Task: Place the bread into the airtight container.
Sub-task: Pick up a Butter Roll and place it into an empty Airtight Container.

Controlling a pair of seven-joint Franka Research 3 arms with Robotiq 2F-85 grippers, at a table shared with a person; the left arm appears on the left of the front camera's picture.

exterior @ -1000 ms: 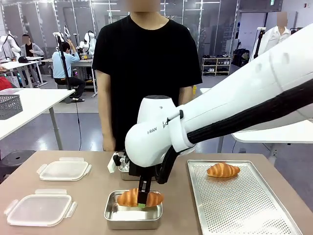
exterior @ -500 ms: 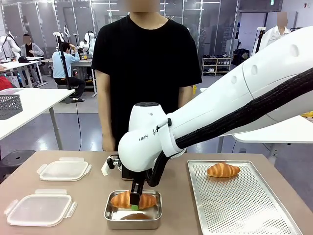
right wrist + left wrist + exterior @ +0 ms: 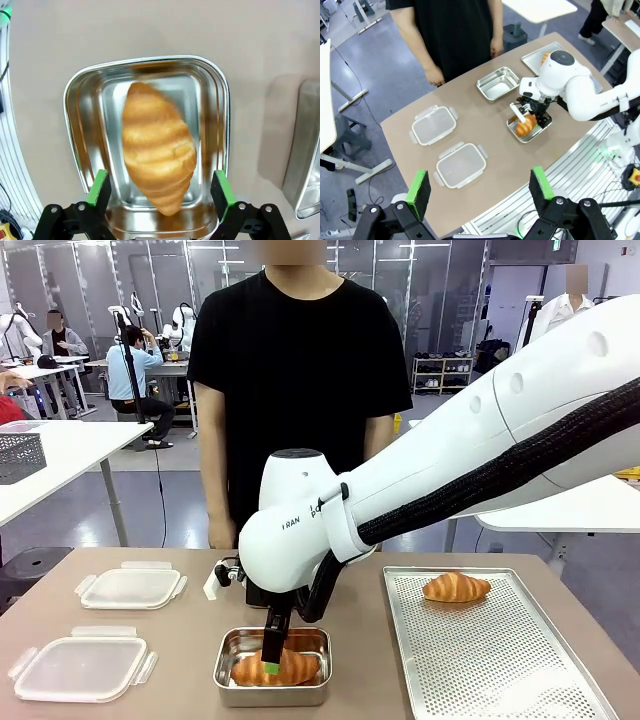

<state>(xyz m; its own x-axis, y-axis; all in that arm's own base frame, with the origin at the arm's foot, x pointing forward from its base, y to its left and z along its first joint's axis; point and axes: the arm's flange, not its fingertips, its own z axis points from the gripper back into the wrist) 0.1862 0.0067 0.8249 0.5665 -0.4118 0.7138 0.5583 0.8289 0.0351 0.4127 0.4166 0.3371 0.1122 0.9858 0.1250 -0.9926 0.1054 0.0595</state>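
hovering over the croissant (image 3: 157, 150) in the container (image 3: 222, 120), lower centre: right gripper (image 3: 159, 189), fingers apart. left gripper (image 3: 479, 186) fingers apart too.

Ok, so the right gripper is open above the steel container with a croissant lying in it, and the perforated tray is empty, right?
Not quite: the perforated tray holds a second croissant near its far end, as the front view shows. The rest stands: the right gripper is open above the steel container, with a croissant lying in it.
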